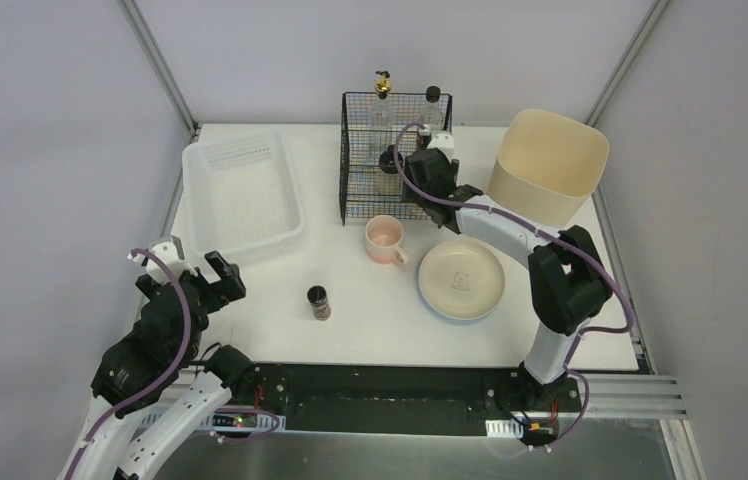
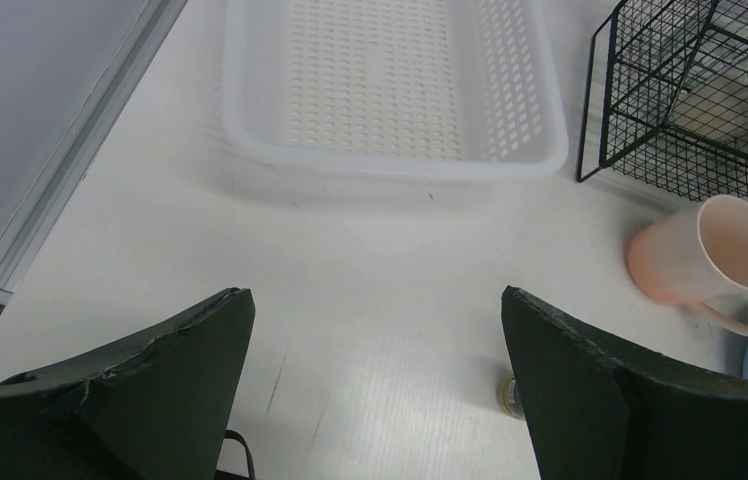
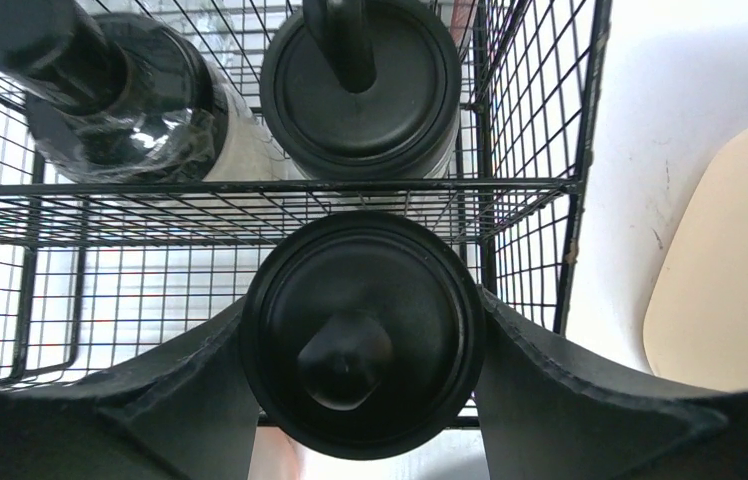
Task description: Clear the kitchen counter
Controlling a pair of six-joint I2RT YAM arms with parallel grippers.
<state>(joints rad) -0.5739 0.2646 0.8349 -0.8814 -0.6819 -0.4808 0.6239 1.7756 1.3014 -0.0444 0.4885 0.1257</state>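
The white kitchen counter (image 1: pixel 370 335) holds a pink mug (image 1: pixel 386 239), a cream plate (image 1: pixel 461 278) and a small dark spice jar (image 1: pixel 319 302). My right gripper (image 1: pixel 397 162) reaches into the black wire rack (image 1: pixel 355 190). In the right wrist view it (image 3: pixel 360 305) is shut on a black round-lidded bottle (image 3: pixel 360 335) at the rack's front part. I cannot tell whether the bottle rests on the rack floor. My left gripper (image 1: pixel 200 268) is open and empty above the counter's front left, in the left wrist view (image 2: pixel 375 295) too.
A translucent white tray (image 1: pixel 242 195) lies at the back left, also in the left wrist view (image 2: pixel 390 160). A beige bin (image 1: pixel 548 165) stands at the back right. The rack holds a gold-topped bottle (image 1: pixel 382 88) and a black-capped bottle (image 1: pixel 433 95). The mug (image 2: pixel 710 250) is beside the rack (image 2: pixel 690 90).
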